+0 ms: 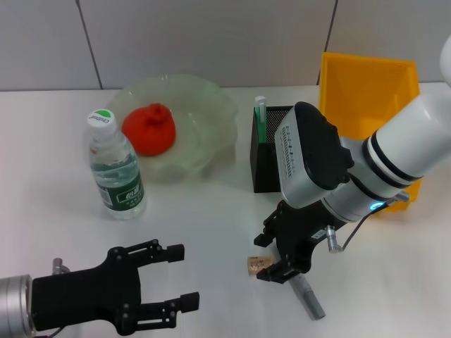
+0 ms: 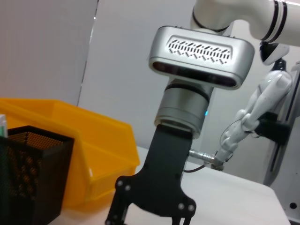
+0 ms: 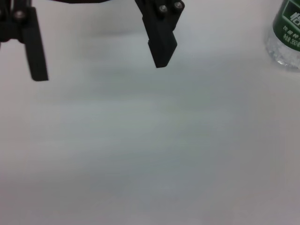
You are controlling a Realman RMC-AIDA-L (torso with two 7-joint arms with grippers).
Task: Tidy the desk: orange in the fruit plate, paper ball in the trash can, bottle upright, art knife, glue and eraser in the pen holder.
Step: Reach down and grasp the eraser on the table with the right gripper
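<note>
Right end effector (image 1: 271,257) lowered (fingers apart), left end effector (image 1: 180,278) spread

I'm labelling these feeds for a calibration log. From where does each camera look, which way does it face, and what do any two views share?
Head view: from the robot's head, looking forward and down at the white desk; shows the left gripper and the right gripper by a grey tool.
Left wrist view: on the left arm, facing across at the right gripper, with the black pen holder and yellow bin behind.
Right wrist view: on the right arm, facing the desk and bottle.
Shared: head and right wrist views both show the bottle.
</note>
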